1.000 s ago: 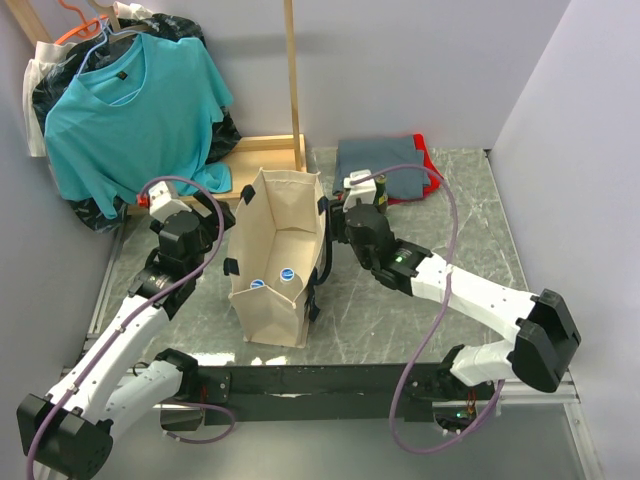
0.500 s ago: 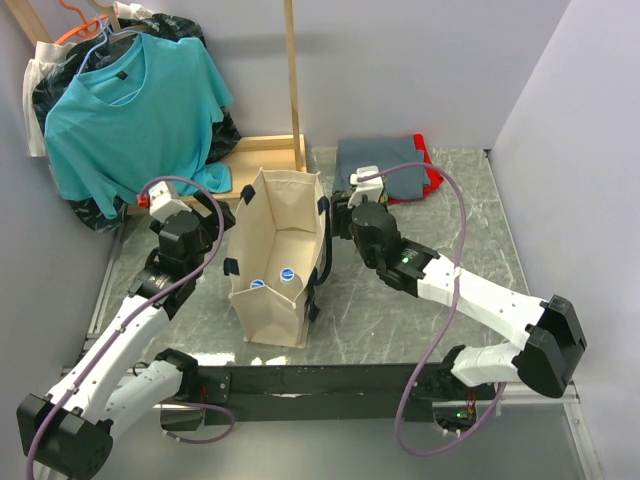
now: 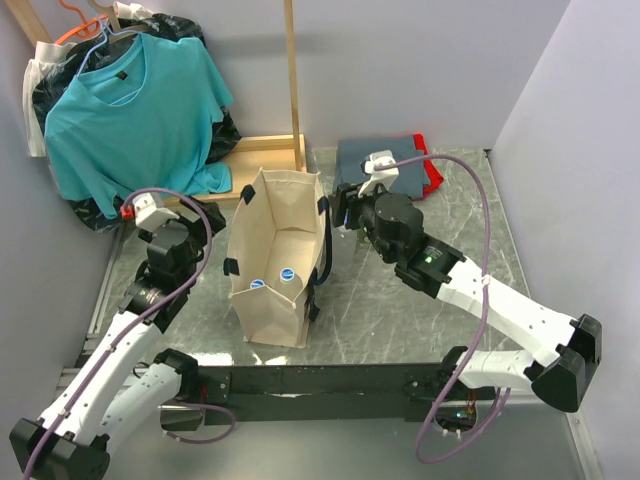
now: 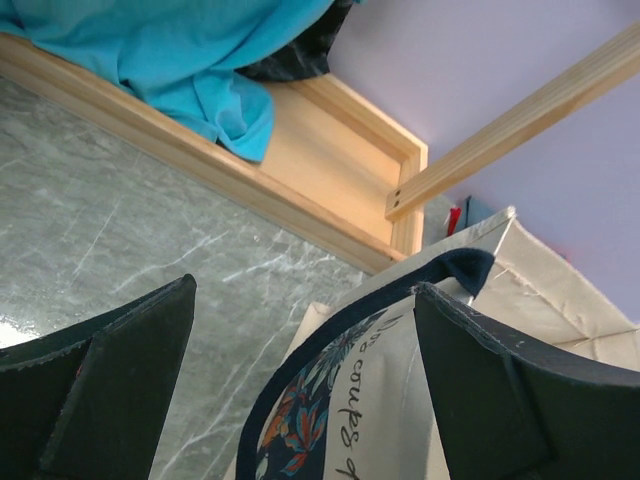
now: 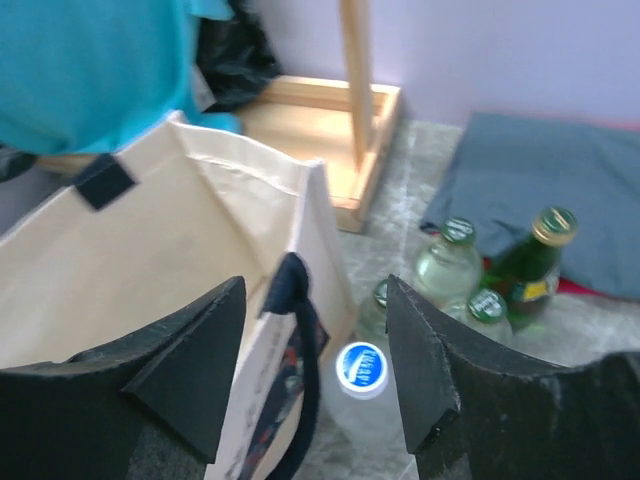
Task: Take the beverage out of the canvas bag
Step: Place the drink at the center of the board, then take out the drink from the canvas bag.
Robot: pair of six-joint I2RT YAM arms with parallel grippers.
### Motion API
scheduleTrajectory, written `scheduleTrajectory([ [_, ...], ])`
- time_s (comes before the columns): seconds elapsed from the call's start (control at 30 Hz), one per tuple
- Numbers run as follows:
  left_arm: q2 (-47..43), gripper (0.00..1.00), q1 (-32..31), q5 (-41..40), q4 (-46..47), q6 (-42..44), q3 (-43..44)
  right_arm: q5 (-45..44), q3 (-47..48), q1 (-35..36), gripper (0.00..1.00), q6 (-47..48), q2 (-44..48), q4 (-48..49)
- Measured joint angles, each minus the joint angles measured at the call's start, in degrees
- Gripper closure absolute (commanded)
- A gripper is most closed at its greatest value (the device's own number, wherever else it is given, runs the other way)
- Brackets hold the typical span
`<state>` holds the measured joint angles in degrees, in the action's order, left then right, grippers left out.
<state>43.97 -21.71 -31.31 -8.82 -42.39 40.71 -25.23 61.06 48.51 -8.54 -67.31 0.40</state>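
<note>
Evidently the main risk is the black strap handle point(image 5: 303, 340), which hangs between the fingers of the right gripper point(image 5: 315, 285): reaching down from here could snag it and drag or tip the soft canvas bag point(image 3: 262, 225), or knock the blue-capped bottle point(image 5: 362, 367) standing outside, just beside its wall. Two capped beverages point(image 3: 288, 273) sit inside at the bag's near end. The right gripper's jaws stand partly apart, gripping nothing; the left gripper point(image 4: 305, 290) gapes wide and empty by the bag's left side
</note>
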Motion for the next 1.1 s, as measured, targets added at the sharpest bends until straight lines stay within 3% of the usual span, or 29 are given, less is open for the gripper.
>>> scheduleTrajectory([
  [0.33,-0.1,0.04,0.0,-0.7,-0.5,-0.8,0.0,10.0,9.3,0.0,0.32,1.8,-0.9,-7.1],
  [0.67,0.8,0.04,0.0,-0.7,-0.5,-0.8,0.0,19.6,21.6,1.6,0.32,4.0,-10.0,-17.7],
  [1.1,0.8,0.04,0.0,-0.6,-0.5,-0.8,0.0,24.5,24.6,3.2,0.32,5.7,-12.6,-23.7],
])
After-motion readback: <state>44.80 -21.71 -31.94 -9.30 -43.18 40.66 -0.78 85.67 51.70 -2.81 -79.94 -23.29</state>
